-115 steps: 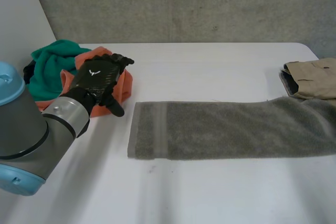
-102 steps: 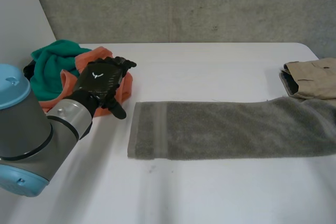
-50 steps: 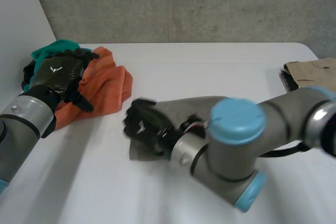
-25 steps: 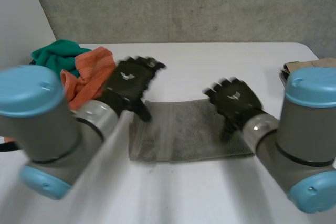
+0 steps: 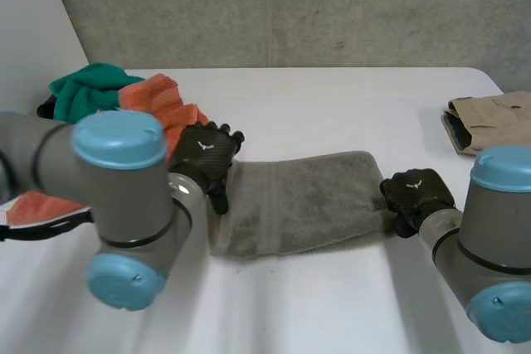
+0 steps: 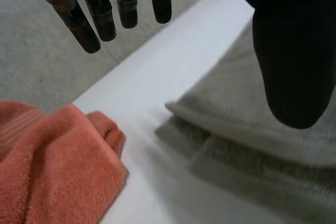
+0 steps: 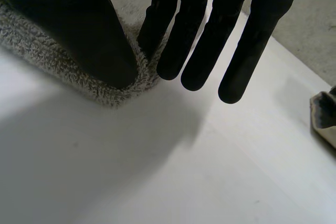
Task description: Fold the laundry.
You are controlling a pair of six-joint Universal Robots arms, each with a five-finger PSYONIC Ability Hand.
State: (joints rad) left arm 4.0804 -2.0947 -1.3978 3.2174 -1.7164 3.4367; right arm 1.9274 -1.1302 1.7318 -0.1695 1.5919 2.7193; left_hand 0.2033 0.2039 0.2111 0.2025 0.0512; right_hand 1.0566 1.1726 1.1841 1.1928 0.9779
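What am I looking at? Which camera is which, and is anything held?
A two-armed robot with black hands at a white table. The head view looks down from between the arms; each wrist view looks along its hand's palm. A grey towel, folded over, lies mid-table. The left hand is at one end, the right hand at the other; the left hand's fingers are straight, holding nothing, and the right hand's are closed on the towel's corner. An orange cloth and a green cloth lie near the left hand; a beige garment sits at the table's right edge.

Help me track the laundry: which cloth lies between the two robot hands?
The grey towel, doubled over mid-table. The orange cloth, green cloth and beige garment sit off at the table's ends.
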